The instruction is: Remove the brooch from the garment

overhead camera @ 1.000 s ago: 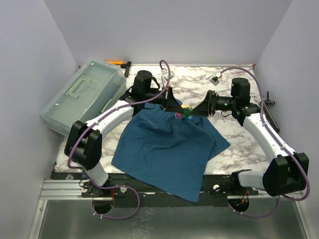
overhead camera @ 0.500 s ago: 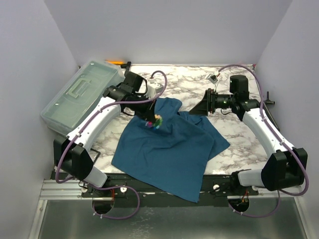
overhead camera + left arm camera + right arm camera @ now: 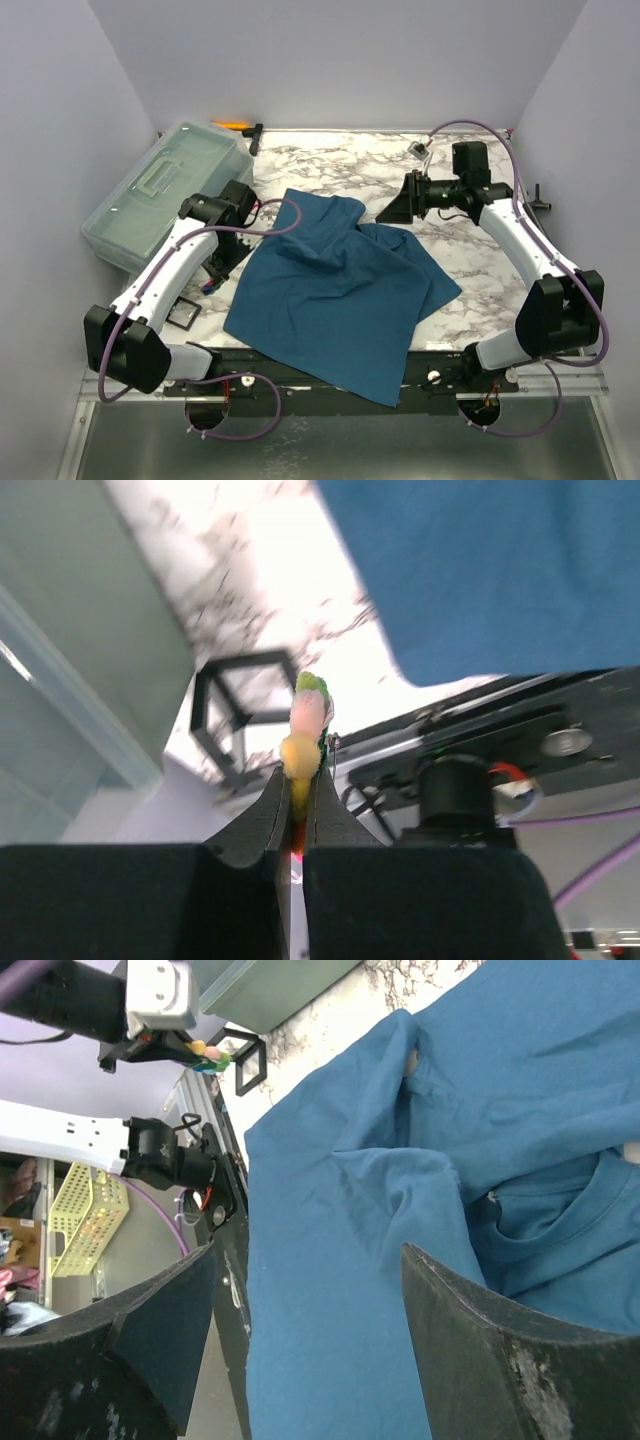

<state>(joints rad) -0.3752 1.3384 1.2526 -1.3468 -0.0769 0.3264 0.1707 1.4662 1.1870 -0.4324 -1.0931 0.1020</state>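
The brooch, a small flower of yellow, pink and green, is pinched between the fingers of my left gripper, which is shut on it. It hangs clear of the garment, a teal-blue T-shirt crumpled across the middle of the table. In the top view the left gripper is off the shirt's left edge, above the marble. The right wrist view also catches the brooch. My right gripper stands open over the shirt's upper right folds, nothing between its fingers.
A grey-green lidded plastic box fills the back left. A small black square frame lies on the table below my left gripper. An orange-handled tool lies behind the box. The marble table shows bare at the right.
My left gripper has carried the brooch off the shirt, leftward and toward the near edge beside the black frame. The right gripper has opened wider.
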